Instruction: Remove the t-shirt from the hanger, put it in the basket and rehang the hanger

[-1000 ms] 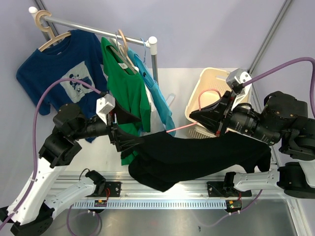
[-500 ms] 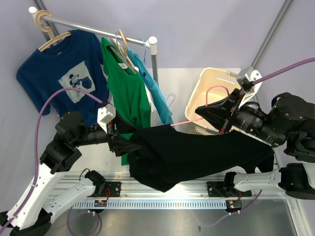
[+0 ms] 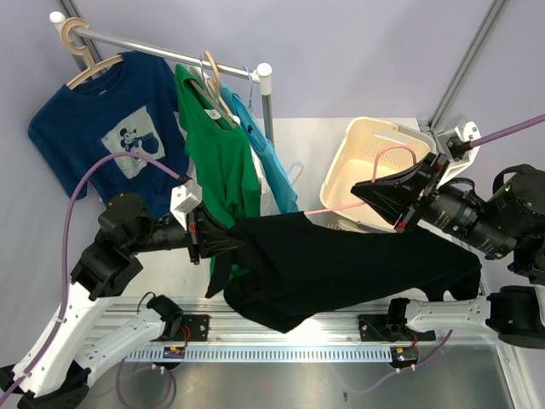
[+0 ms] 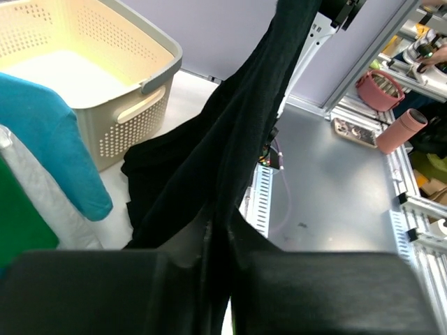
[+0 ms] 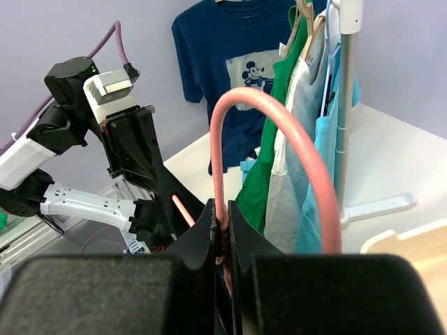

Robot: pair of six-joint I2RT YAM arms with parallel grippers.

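A black t-shirt [image 3: 341, 264] hangs stretched between my two grippers above the table's near edge. My left gripper [image 3: 230, 241] is shut on its left end; in the left wrist view the black t-shirt [image 4: 230, 160] runs up from the pinched left gripper [image 4: 218, 244]. My right gripper [image 3: 358, 189] is shut on a pink hanger [image 3: 387, 158], whose arm pokes out of the shirt. The right wrist view shows the hanger's hook [image 5: 265, 105] rising from the closed right gripper [image 5: 222, 220].
A cream laundry basket [image 3: 358, 153] stands at the back right, beneath the right gripper. A clothes rack [image 3: 266, 102] at the back left carries a navy printed shirt [image 3: 119, 128], a green shirt [image 3: 217, 153] and a teal one on hangers, close to the left gripper.
My left gripper has closed on the black t-shirt's left end. The right arm has drawn the hanger to the right and back, pulling the shirt taut.
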